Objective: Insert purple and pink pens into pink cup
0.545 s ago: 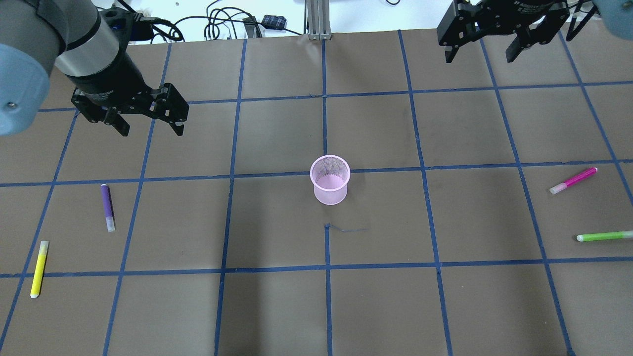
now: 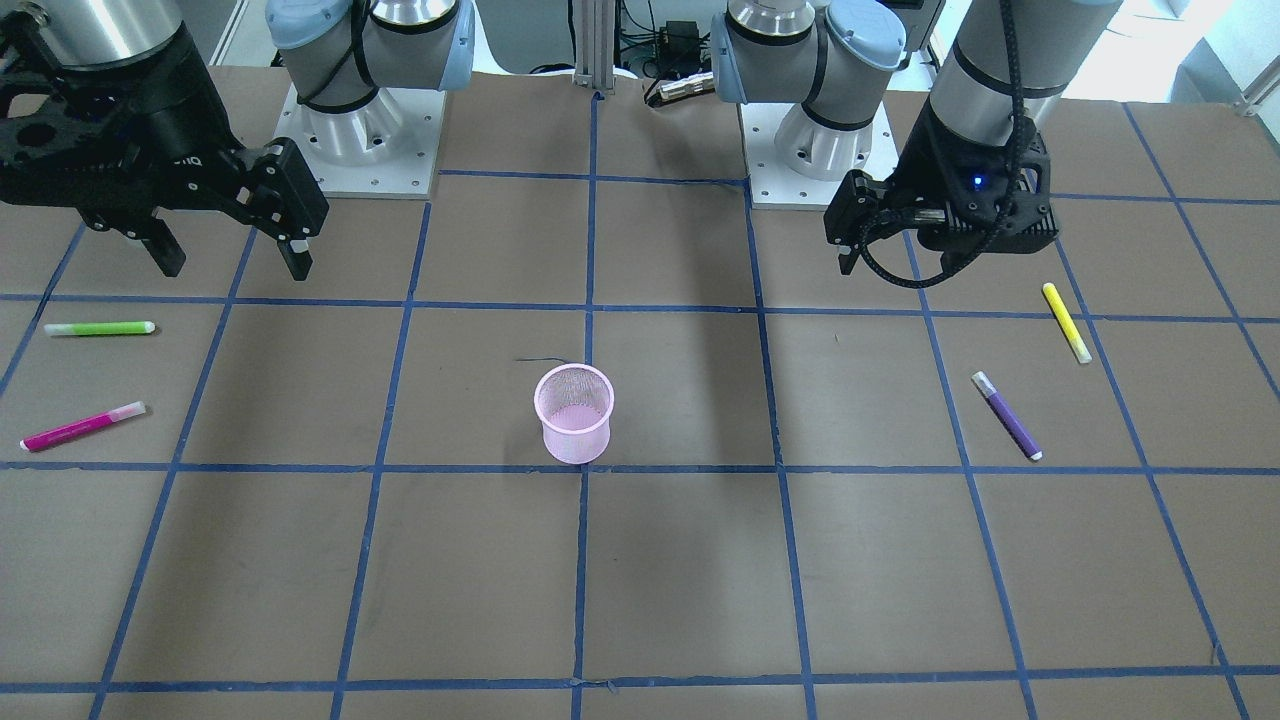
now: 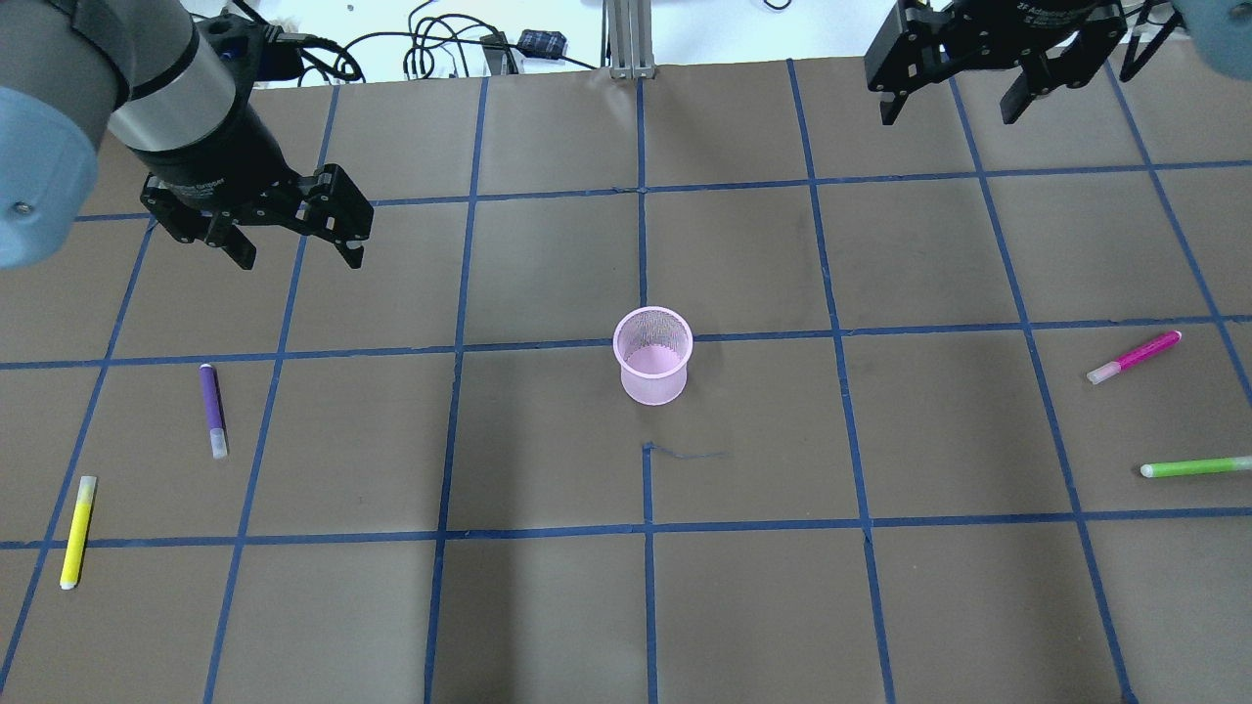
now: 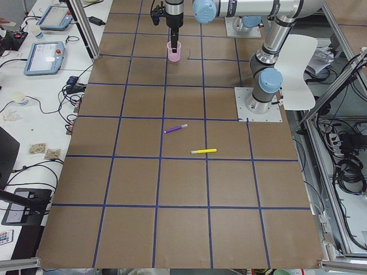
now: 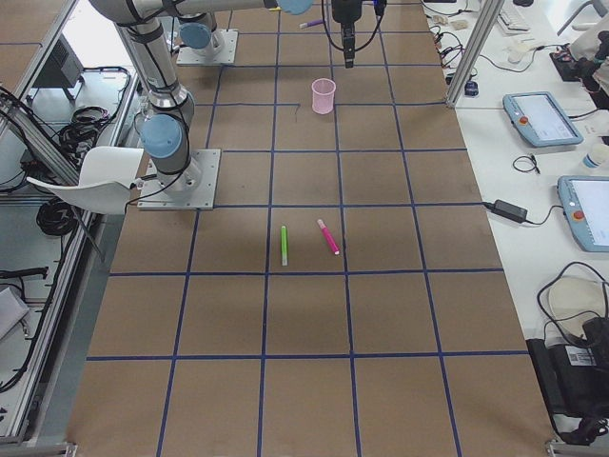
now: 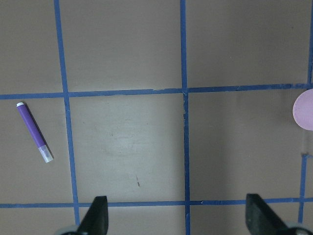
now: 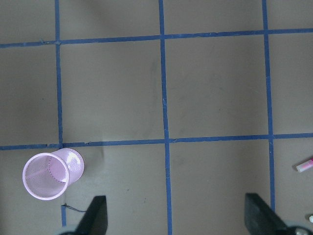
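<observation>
Going left to right across the overhead view, next to nothing has changed in the last half second. The yellow pen [image 3: 77, 532] lies flat near the table's [image 3: 548, 606] left edge, where it was. Just to its right and a little farther from the robot, the purple pen [image 3: 212, 410] also has not shifted. It lies flat with its clear cap toward the robot, well apart from the cup.

The left gripper [image 3: 298, 259] hangs above the table beyond the purple pen, in practically the same place as before. Its fingers are spread wide with nothing between them. Its wrist camera shows the purple pen off to one side, so the gripper is not yet lined up over it.

At the centre, the pink cup [image 3: 653, 386] stands upright and empty, unmoved.

The right gripper [image 3: 947, 115] is high at the far edge, at most a hair different from before, fingers likewise wide apart and empty. Nearer the robot and out to the right, the pink pen [image 3: 1135, 357] lies slanted, with the green pen [image 3: 1195, 467] nearer still, both undisturbed.

The near-stillness suggests the task has barely begun. Neither pen has been picked up, and each arm likely still has to travel to its pen, descend and close on it
</observation>
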You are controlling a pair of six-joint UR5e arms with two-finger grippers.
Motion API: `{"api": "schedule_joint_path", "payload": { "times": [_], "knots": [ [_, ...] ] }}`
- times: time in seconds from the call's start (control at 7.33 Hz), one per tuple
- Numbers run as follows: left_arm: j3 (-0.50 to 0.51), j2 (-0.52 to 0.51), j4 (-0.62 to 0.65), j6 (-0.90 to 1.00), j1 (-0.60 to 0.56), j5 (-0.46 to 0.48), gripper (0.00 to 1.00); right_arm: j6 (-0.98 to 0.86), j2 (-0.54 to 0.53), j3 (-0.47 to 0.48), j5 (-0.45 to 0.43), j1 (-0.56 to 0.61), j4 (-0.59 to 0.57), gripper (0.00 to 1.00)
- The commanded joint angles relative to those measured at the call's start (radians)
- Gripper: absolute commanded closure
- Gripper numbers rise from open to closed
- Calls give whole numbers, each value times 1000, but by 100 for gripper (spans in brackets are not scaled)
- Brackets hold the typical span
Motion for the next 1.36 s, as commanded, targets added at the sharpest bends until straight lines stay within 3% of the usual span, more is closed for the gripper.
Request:
{"api": "schedule_joint_path", "payload": {
  "times": [0.0, 0.41, 0.95, 1.23],
  "knots": [
    [0, 5, -2, 6, 2, -2, 0, -68, 7, -17, 0, -12, 8, 0],
    [11, 8, -14, 7, 11, -5, 0, -324, 2, -14, -20, -79, 12, 0],
    [1, 13, 9, 14, 21, 3, 0, -862, 13, 4, -8, -367, 15, 0],
    [17, 13, 17, 12, 66, 7, 0, -1030, 16, 53, -8, -464, -6, 0]
  ]
}}
